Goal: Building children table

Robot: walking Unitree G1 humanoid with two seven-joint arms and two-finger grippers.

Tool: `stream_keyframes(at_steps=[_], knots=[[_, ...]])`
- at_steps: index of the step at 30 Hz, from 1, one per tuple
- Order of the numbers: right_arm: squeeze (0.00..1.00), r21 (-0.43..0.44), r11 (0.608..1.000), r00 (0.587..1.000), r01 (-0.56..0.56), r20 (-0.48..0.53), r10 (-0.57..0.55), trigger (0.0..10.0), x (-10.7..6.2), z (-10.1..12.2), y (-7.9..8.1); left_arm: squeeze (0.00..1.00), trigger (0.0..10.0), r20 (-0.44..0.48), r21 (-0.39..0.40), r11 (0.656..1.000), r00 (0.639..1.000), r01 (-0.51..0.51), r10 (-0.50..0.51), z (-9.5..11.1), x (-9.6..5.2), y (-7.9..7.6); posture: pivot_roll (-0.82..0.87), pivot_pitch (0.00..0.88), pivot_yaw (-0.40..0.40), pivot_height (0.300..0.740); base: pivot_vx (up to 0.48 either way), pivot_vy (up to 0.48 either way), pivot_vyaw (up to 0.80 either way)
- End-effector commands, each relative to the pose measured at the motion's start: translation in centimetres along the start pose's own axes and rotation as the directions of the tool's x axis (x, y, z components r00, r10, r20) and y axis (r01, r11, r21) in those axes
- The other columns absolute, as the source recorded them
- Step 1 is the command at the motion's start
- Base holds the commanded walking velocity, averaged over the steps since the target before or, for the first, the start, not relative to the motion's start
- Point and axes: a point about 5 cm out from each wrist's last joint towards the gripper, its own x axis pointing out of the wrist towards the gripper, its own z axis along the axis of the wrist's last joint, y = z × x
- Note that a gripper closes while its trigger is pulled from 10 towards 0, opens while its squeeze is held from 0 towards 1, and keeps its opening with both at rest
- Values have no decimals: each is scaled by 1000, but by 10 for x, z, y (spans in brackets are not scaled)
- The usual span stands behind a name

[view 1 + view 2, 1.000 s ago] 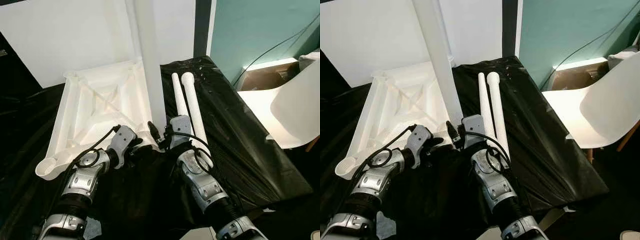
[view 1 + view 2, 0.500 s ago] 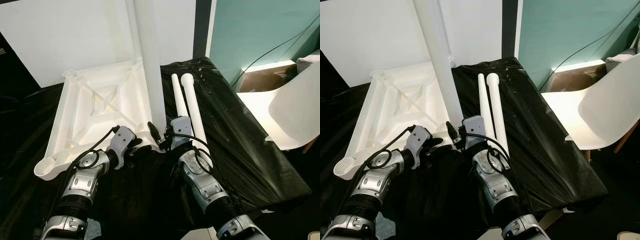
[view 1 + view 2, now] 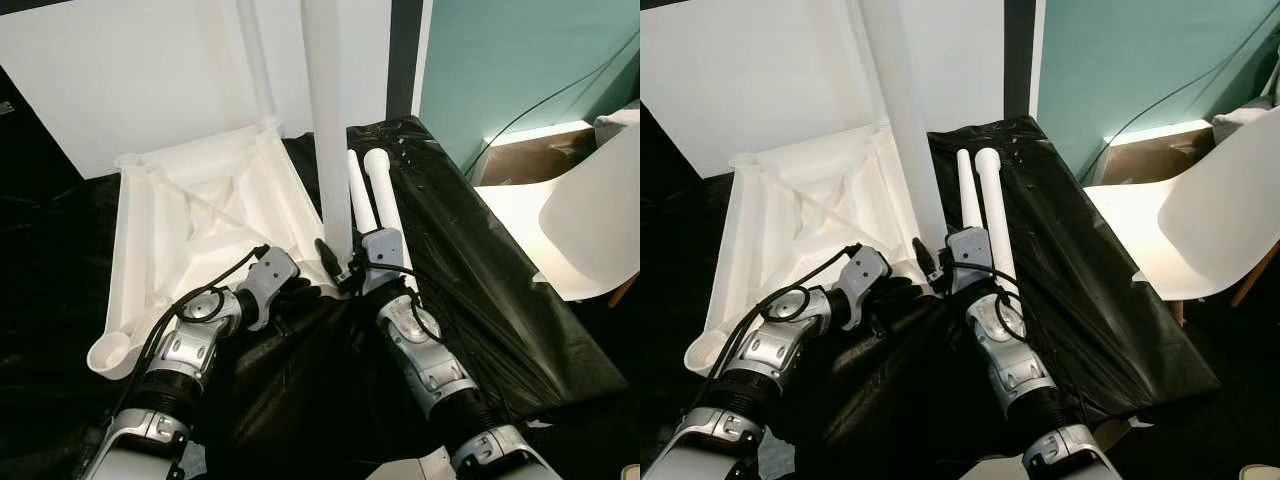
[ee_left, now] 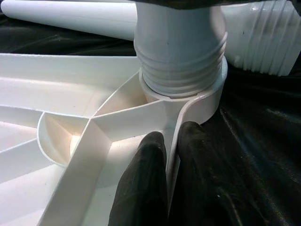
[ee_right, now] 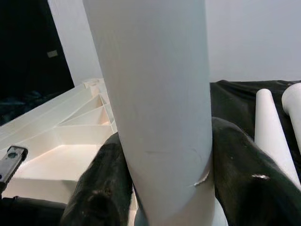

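The white table top lies upside down on a black sheet, ribs facing up. A white leg stands upright in its near corner socket. The leg's threaded end shows above the socket collar. My right gripper is shut around this leg low down, one finger on each side. My left gripper pinches the table top's thin rim wall right beside the socket. A second leg stands at the far corner. Two loose legs lie side by side on the sheet, just right of the upright leg.
A white chair stands close on the right, past the edge of the black sheet. A white panel rises behind the table top, with a teal wall and a cable to its right. A brown box sits by the chair.
The table top and the gripped leg have shifted to the right, and the leg stands straighter. Both grippers moved with them, keeping their holds.
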Motion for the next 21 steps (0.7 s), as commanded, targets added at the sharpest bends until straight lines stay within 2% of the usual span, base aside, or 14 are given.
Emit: stream_keyframes(at_steps=[1, 6, 7, 15, 16, 17, 20, 21], knots=[[1000, -4, 999, 999, -34, -5, 34, 10000, 2, 1, 4, 0, 10000, -105, -57, 996, 993, -65, 59, -24, -2, 1, -68, 0, 97, 740, 0, 0, 0], [1000, 16, 999, 999, -34, -23, 35, 10000, 4, 1, 1, 0, 10000, -101, -53, 996, 993, -71, 66, -22, -1, 3, -67, 0, 95, 740, 0, 0, 0], [0, 15, 998, 998, -55, -19, 55, 10000, 5, 2, 2, 0, 10000, -99, -55, 996, 993, -74, 68, -22, -1, 3, -69, 0, 91, 740, 0, 0, 0], [0, -23, 991, 991, -132, 13, 133, 10000, 6, 12, -3, 0, 10000, -91, -64, 994, 993, -84, 78, -23, 0, 3, -73, 0, 83, 740, 0, 0, 0], [0, -43, 987, 987, -156, 23, 157, 10000, 5, 16, -6, 0, 10000, -89, -66, 994, 993, -85, 79, -23, 0, 3, -73, 0, 83, 740, 0, 0, 0], [0, -60, 979, 981, -195, 4, 196, 10000, 6, 16, -17, 0, 10000, -86, -69, 994, 993, -84, 78, -24, 1, 2, -78, 0, 80, 740, 0, 0, 0], [0, -66, 973, 975, -220, -12, 220, 10000, 7, 17, -25, 0, 10000, -84, -71, 994, 993, -83, 77, -24, 2, 1, -78, 0, 80, 740, 0, 0, 0], [0, -71, 966, 968, -249, -43, 247, 10000, 8, 16, -33, 0, 10000, -82, -73, 994, 994, -82, 76, -24, 2, 1, -78, 0, 78, 740, 0, 0, 0]])
